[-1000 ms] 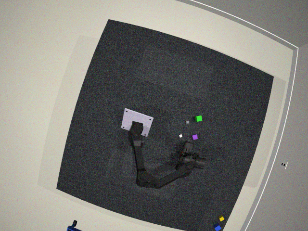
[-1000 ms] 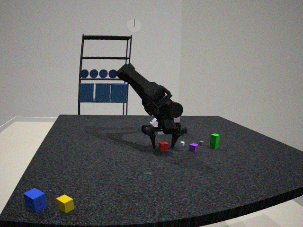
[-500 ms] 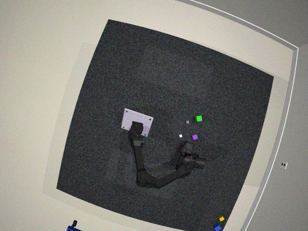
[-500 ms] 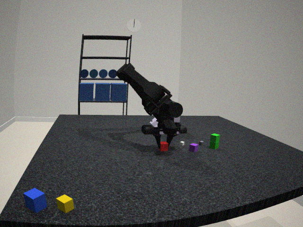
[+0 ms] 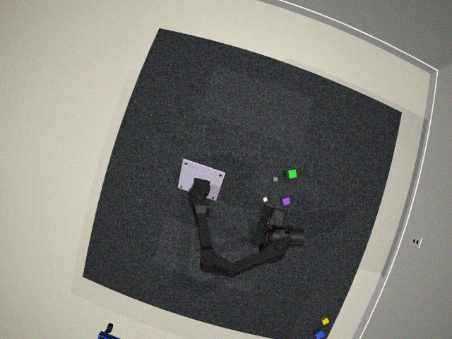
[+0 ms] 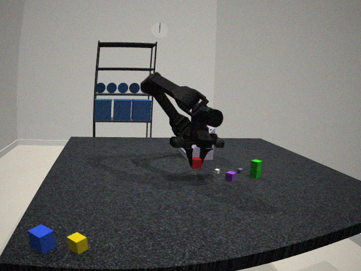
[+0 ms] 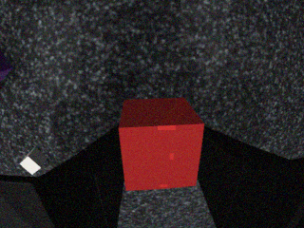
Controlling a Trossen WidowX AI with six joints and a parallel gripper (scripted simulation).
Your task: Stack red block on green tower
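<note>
The red block (image 5: 266, 227) (image 6: 196, 163) (image 7: 161, 157) is between the two black fingers, a little above the dark table. My gripper (image 6: 197, 164) (image 7: 156, 130) is shut on the red block and points down. In the top view the arm and gripper body hide most of the block. The green tower (image 5: 292, 174) (image 6: 255, 169) stands upright on the table, apart from the gripper, to its right in the exterior view. It is outside the wrist view.
A purple block (image 5: 286, 201) (image 6: 230, 176) (image 7: 4, 70), a small white cube (image 5: 265, 199) (image 6: 216, 171) (image 7: 29, 165) and a small grey cube (image 5: 275, 179) (image 6: 239, 170) lie between gripper and tower. Yellow (image 5: 325, 320) (image 6: 77, 243) and blue (image 5: 319, 334) (image 6: 42, 239) blocks lie near the front left corner in the exterior view.
</note>
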